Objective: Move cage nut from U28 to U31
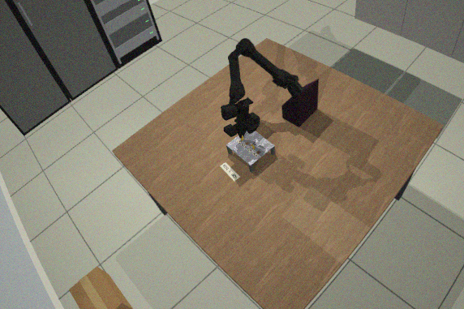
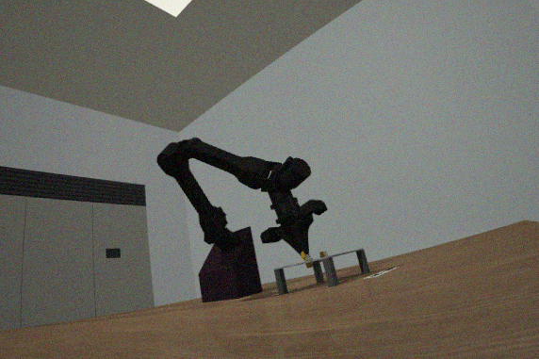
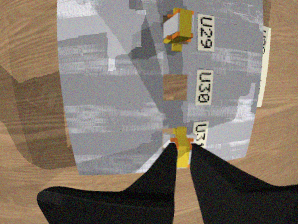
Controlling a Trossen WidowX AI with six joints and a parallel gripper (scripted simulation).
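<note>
"Pale floor tiles spread around the desk (image 1: 195, 212) (image 2: 283, 331). What stands on the wood?"

"Take the rail (image 1: 265, 148) (image 2: 339, 253) (image 3: 115, 95) as the landmark. Biggest is the black arm (image 1: 234, 74) (image 2: 221, 158), bent high and reaching down over the rail."

"And its mount?"

"A dark box (image 1: 306, 106) (image 2: 231, 269), on the desk and apart from the rail."

"Next in size?"

"The tool (image 1: 242, 137) (image 2: 303, 252) (image 3: 181, 148), pointing down at the rail's U31 end. Its tips are pinching a yellow nut."

"The rail itself?"

"A grey plate on short legs, raised above the desk. The wrist view shows labels U29, U30 and part of U31 along its row of holes."

"Anything beside it?"

"A white strip (image 1: 229, 172) (image 2: 383, 272) (image 3: 264, 67) with dark print, flat on the desk just beside the rail."

"Now the small pieces. Where is the held nut (image 2: 307, 261) (image 3: 182, 147)?"

"At U31 on the rail, between the tips. I can't tell whether it sits square, or whether both wings are open under the plate."

"The other nut (image 2: 323, 254) (image 3: 181, 26)?"

"At U29 on the rail, apart from the tool, with the open square of U30 between the two nuts."
</note>
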